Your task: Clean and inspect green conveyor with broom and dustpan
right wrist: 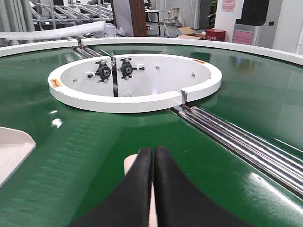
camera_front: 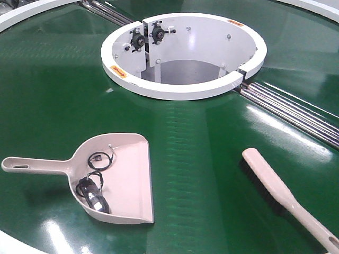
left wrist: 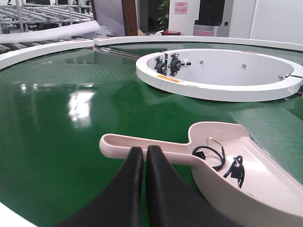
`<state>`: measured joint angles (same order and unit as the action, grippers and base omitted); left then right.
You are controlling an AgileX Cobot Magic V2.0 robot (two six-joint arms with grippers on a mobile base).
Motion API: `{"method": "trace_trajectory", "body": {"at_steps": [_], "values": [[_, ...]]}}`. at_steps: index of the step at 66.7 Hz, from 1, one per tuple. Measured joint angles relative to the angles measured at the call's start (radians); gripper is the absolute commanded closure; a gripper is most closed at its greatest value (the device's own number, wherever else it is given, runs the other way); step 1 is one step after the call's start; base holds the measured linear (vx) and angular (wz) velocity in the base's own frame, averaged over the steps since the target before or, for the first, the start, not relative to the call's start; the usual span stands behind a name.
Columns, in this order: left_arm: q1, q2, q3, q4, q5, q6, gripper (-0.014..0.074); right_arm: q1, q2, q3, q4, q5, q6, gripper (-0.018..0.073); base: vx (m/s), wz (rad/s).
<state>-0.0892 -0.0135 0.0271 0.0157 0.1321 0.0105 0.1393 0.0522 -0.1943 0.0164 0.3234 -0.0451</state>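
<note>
On the glossy green conveyor [camera_front: 53,84] lie one dustpan [camera_front: 124,180] and one broom [camera_front: 286,196], well apart. Dustpan: beige-pink, left of centre, handle pointing left, holding two small black wire items [camera_front: 94,188]. Broom: beige with dark bristles, right side, lying diagonally. One white ring opening [camera_front: 180,90] sits behind them, steel rollers [camera_front: 296,111] beside it. Left gripper [left wrist: 144,153]: jaws closed, empty, tips over the dustpan handle. Right gripper [right wrist: 152,156]: jaws closed, empty, over the broom tip.

The beige dustpan [camera_front: 114,180], holding dark debris, and the beige broom [camera_front: 286,196] lie well apart on the glossy green conveyor [camera_front: 53,95].
</note>
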Motion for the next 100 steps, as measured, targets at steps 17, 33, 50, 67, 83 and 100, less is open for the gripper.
{"method": "trace_trajectory", "body": {"at_steps": [17, 33, 50, 67, 83, 100], "values": [[0.0, 0.0, 0.0, 0.001, 0.0, 0.0, 0.0604, 0.0, 0.0, 0.0, 0.0, 0.0, 0.0, 0.0569, 0.0, 0.0], [0.0, 0.0, 0.0, 0.001, 0.0, 0.0, 0.0604, 0.0, 0.0, 0.0, 0.0, 0.0, 0.0, 0.0569, 0.0, 0.0], [0.0, 0.0, 0.0, 0.001, 0.0, 0.0, 0.0604, -0.147, -0.001, 0.112, 0.005, -0.078, 0.001, 0.0569, 0.0, 0.0], [0.0, 0.0, 0.0, 0.001, 0.0, 0.0, 0.0604, -0.2, -0.062, 0.221, 0.005, -0.235, 0.035, 0.0569, 0.0, 0.0], [0.0, 0.0, 0.0, 0.001, 0.0, 0.0, 0.0604, -0.2, -0.062, 0.221, 0.004, -0.24, 0.045, 0.0569, 0.0, 0.0], [0.0, 0.0, 0.0, 0.001, 0.0, 0.0, 0.0604, -0.2, -0.062, 0.221, 0.003, -0.24, 0.045, 0.0569, 0.0, 0.0]]}}
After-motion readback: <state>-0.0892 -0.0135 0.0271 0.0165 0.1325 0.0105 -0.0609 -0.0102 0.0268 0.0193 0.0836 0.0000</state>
